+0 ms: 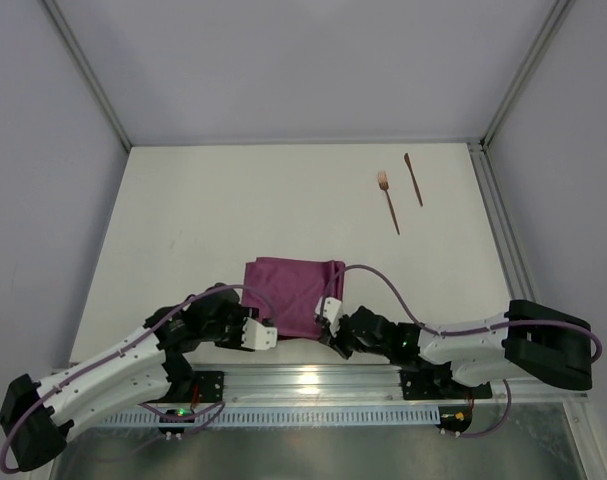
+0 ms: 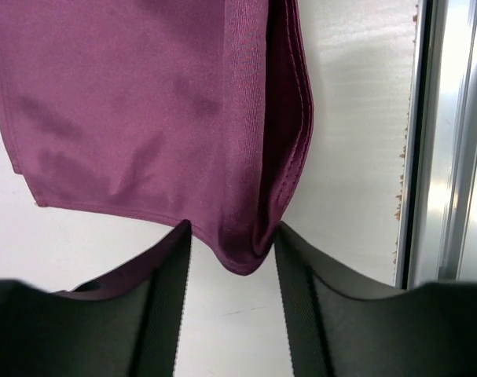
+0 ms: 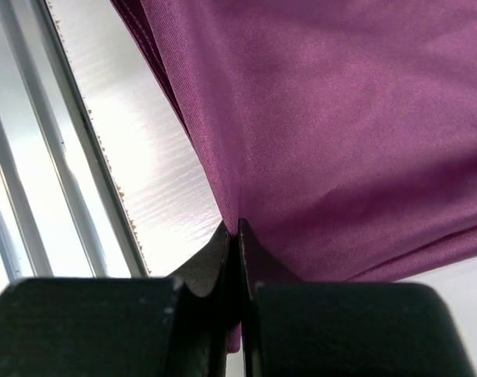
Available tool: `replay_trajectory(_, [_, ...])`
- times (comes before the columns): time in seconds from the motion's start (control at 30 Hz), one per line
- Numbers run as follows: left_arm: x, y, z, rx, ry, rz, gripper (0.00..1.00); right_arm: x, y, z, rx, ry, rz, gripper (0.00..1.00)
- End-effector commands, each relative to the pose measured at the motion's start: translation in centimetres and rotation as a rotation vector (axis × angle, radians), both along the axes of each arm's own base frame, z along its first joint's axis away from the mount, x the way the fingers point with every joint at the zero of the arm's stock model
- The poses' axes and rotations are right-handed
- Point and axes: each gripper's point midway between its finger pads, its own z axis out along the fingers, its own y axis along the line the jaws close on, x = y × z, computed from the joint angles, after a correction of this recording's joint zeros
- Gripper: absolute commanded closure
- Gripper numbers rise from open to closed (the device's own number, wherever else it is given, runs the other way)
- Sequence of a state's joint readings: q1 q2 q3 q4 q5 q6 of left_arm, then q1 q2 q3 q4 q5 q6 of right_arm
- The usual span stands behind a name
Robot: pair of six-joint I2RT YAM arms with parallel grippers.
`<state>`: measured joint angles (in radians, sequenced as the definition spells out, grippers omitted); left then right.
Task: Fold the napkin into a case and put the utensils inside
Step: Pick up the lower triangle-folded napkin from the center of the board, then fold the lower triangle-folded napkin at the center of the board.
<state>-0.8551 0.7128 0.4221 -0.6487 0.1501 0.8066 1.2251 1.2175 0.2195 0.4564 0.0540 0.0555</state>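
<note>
Top: folded napkin lies near my bases; fork and knife sit close together, back right.
Left wrist: left jaws spread, straddling 1 corner, ungripped.
Right wrist: right jaws pinch the napkin edge, likely to steer the fold.

Reaches in low with the white-and-black left arm and right arm, elbows bent, wrists turned toward each other. Holds the left black two-finger claw with its fingers apart. Pinches the right black two-finger claw flat shut on an edge of the soft magenta-purple cloth napkin.
</note>
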Motion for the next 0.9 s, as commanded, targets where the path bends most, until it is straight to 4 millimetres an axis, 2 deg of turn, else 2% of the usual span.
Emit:
replay_trajectory(0.0, [-0.5,-0.1,-0.4,0.002,0.038,-0.015,0.48,-0.9,1.5,1.1,0.026,0.048,0.079,0.96])
replay_trajectory(0.23, [-1.9,-1.8,1.2,-0.054,0.123,-0.071,0.30,-0.1,1.6,1.1,0.043,0.129,0.059,0.96])
replay_trajectory(0.27, [-2.1,-1.9,1.3,-0.059,0.132,-0.081,0.21,0.2,1.5,1.2,0.047,0.136,0.049,0.96])
replay_trajectory(0.3, [-2.2,-2.1,1.5,-0.068,0.135,-0.092,0.04,0.2,1.5,1.2,0.054,0.149,0.044,0.96])
replay_trajectory(0.33, [-2.3,-2.2,1.5,-0.073,0.139,-0.095,0.01,0.1,1.6,1.4,0.065,0.162,0.053,0.96])
replay_trajectory(0.4, [-2.0,-2.5,1.6,-0.092,0.123,-0.093,0.01,0.6,1.5,1.7,0.086,0.183,0.035,0.96])
replay_trajectory(0.57, [0.2,-3.9,1.3,-0.148,0.013,-0.050,0.01,1.0,1.4,2.0,0.104,0.226,0.031,0.96])
replay_trajectory(0.67, [0.5,-3.7,0.3,-0.117,-0.032,-0.056,0.02,1.5,1.3,2.2,0.113,0.246,0.021,0.96])
replay_trajectory(0.8, [1.5,-3.8,-0.2,-0.117,-0.078,-0.033,0.11,1.5,1.4,2.3,0.113,0.265,0.027,0.96])
replay_trajectory(0.87, [1.6,-3.9,-0.1,-0.129,-0.086,-0.023,0.19,1.6,1.5,2.4,0.109,0.271,0.029,0.96])
